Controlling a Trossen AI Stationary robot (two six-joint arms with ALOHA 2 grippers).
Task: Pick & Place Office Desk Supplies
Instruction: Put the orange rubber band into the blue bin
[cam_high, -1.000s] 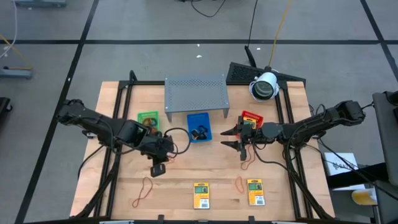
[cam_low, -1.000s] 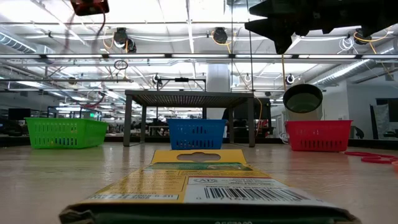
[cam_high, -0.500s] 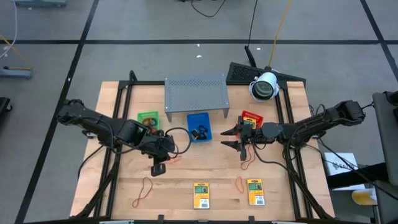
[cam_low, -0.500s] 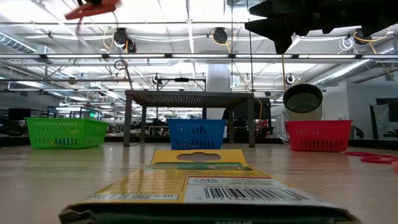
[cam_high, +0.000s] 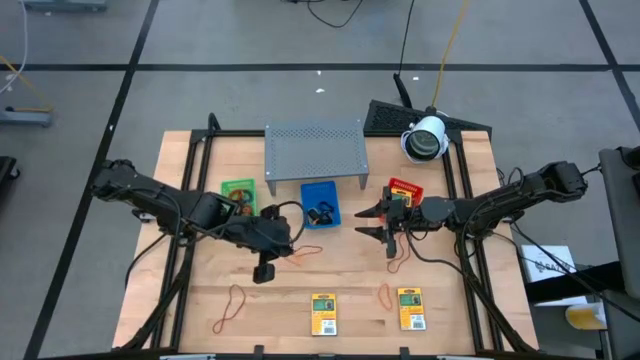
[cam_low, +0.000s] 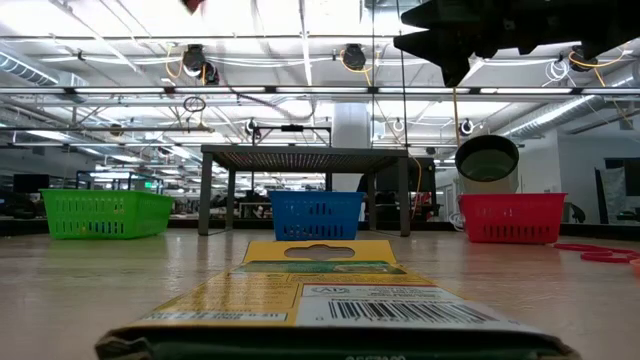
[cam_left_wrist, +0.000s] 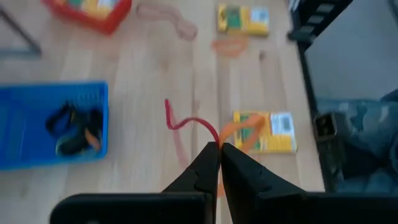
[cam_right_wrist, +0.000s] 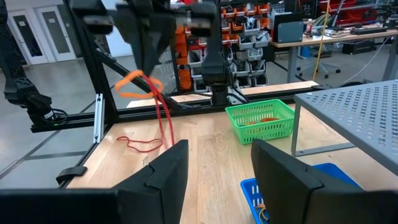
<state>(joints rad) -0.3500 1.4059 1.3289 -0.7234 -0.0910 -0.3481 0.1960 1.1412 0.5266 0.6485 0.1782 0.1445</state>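
High view: left gripper (cam_high: 272, 243) pinches a rubber band (cam_high: 300, 251) aloft, right gripper (cam_high: 375, 221) gapes empty, packets (cam_high: 323, 313) and bands remain on the table (cam_high: 300, 285).

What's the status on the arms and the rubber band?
Left pincer shut on rubber band, lifted above table. Right pincer open, empty, hanging near red tray. Nothing blocking the blue tray.

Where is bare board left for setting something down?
Free: the stretch between the rubber-band loop near the left front corner and the middle yellow packet, and the left edge beside the green tray. Crowded: around the blue tray, where the left end effector holds rubber bands.
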